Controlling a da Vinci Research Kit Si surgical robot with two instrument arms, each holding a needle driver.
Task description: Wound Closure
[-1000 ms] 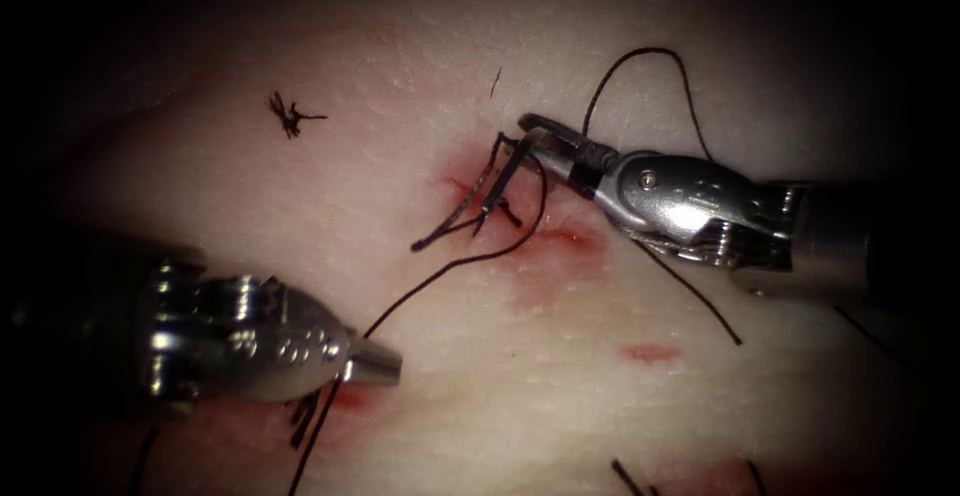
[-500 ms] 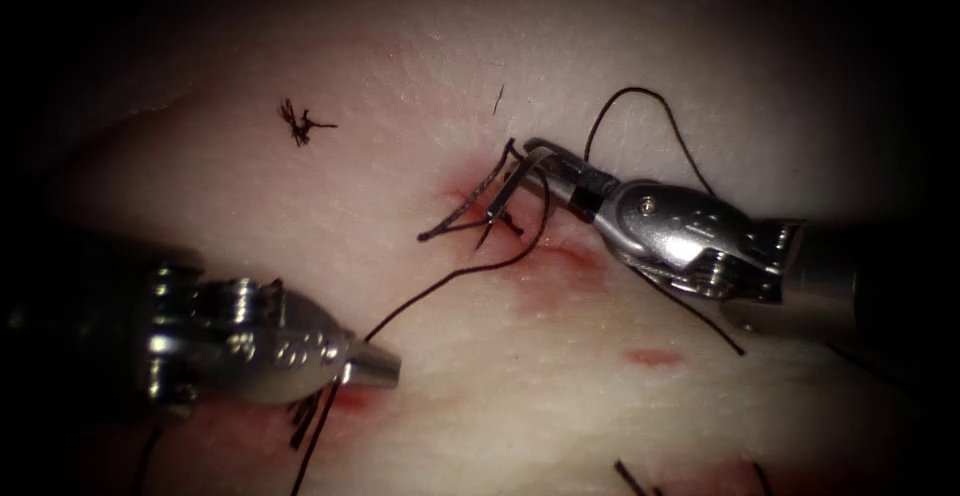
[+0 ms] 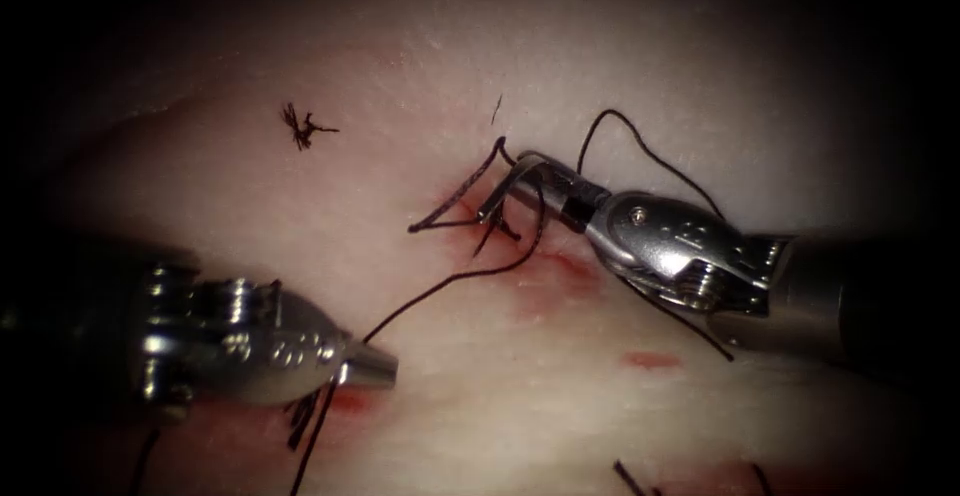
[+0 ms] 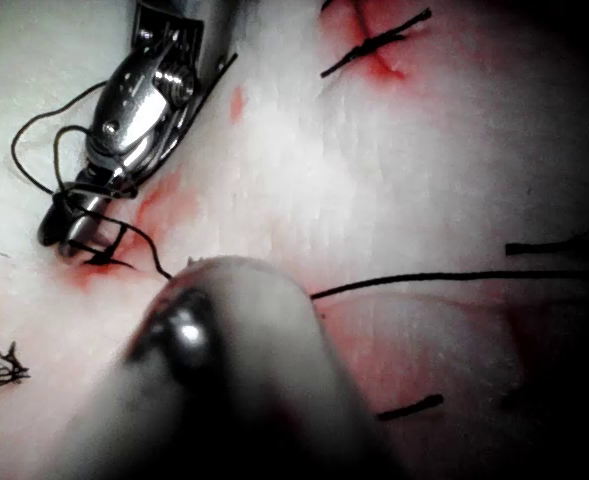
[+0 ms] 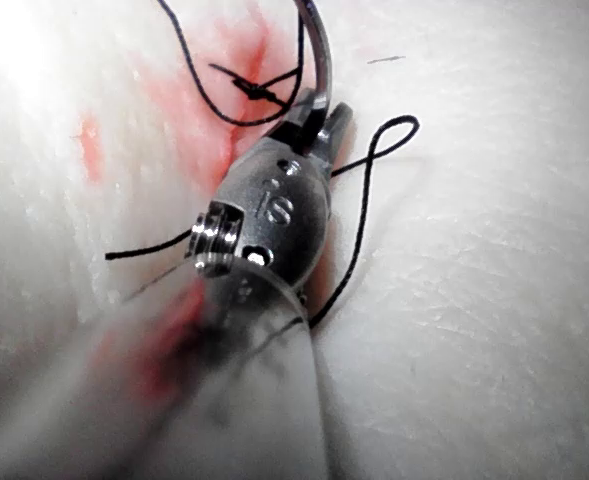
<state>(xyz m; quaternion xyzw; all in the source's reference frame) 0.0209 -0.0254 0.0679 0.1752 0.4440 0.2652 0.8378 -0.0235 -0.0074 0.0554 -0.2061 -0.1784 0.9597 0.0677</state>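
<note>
- Right claw [image 3: 530, 171] is at the cut [image 3: 545, 256] near the middle of the tissue [image 3: 700, 76], its jaws pinching the needle [image 3: 497, 194] at its upper end; the curve hangs down toward the reddened wound.
- In the right wrist view the needle [image 5: 319, 60] arcs away from the claw [image 5: 319, 120], a thin, stiff steel curve. I judge it light but slippery; a grip on the flat of the body, away from the point, should hold best.
- Whether the tip is in the tissue, I cannot tell: it sits right at the knot tails.
- Left claw [image 3: 385, 364] sits toward the tissue's lower-left edge, left of the cut, jaws pressed together. The thread [image 3: 440, 281] runs right up to its tip, so it looks to be pinching the strand.
- That thread is fine, limp and easily snagged; it loops behind the right claw too.
- Tissue looks soft, moist and yielding, with red fluid [image 3: 650, 359] smeared around the cut, so likely slick.
- A loose cut end of thread [image 3: 303, 128] lies well apart, toward the upper-left.
</note>
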